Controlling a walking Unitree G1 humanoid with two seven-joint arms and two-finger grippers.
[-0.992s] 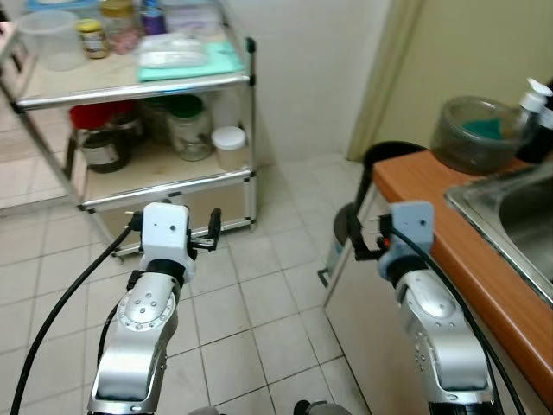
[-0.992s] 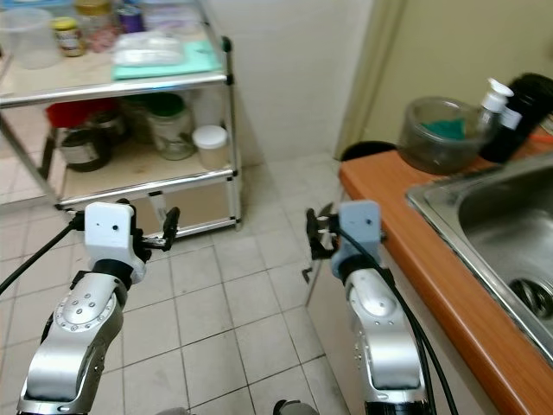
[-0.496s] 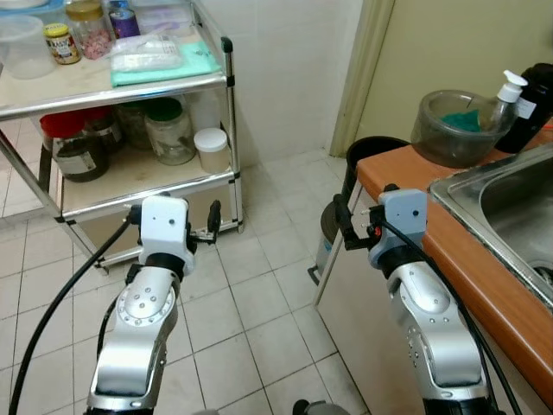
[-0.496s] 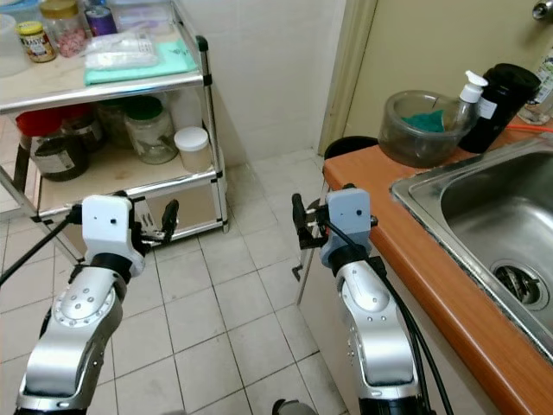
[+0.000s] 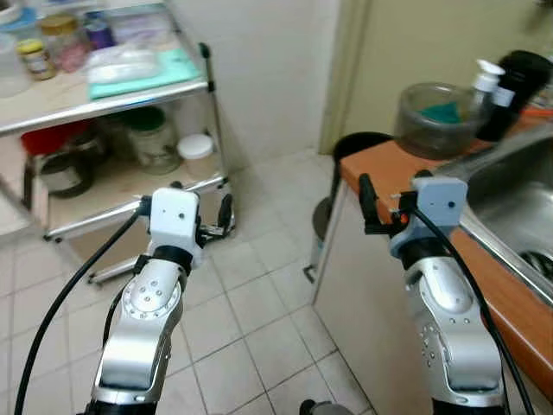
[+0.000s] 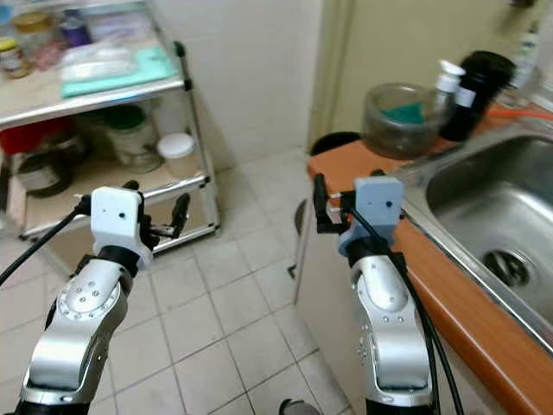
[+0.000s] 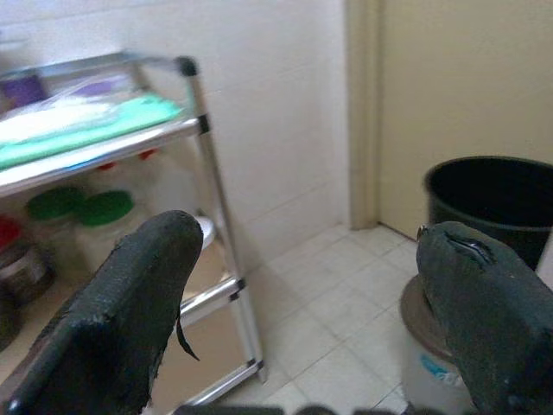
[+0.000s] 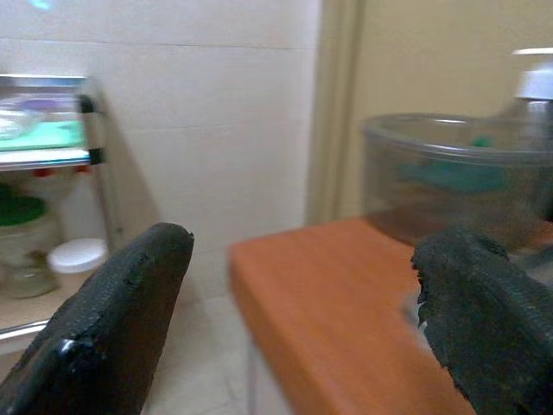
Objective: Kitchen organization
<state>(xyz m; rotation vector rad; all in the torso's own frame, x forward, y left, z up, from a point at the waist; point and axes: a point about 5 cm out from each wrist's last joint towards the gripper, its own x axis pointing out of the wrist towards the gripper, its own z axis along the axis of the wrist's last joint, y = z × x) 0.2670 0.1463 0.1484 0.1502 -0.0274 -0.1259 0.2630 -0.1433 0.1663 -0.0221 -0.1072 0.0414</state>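
**Kitchen corner: counter, rack, both grippers raised and empty**

Bowl (image 6: 398, 118): clear, round, upright, mouth facing up, something teal inside. It stands at the counter's (image 6: 449, 285) end corner, near the back edge. No long axis to report.

Pump bottle (image 6: 448, 85): upright, just beside the bowl on its sink side, nozzle pointing toward the bowl. A black bottle (image 6: 474, 82) stands touching or nearly touching it, further along the back edge.

Sink (image 6: 484, 203): steel, set into the orange counter, drain showing in its floor.

Right gripper (image 8: 294, 303): fingers wide apart, holding nothing, level with the counter's end edge and aimed left of the bowl.

Left gripper (image 7: 311, 294): fingers wide apart, holding nothing, out over the tiled floor (image 5: 259, 303), aimed between rack and bin.

Bin (image 7: 488, 203): black, open, on the floor in the corner by the counter's end.

Rack (image 5: 212, 86): metal, two shelves seen. Top shelf carries a green cloth (image 5: 143, 76) at its right edge, with jars blurred behind. Lower shelf holds a white-lidded tub (image 5: 197, 156) near its right corner and green-lidded jars beside it.
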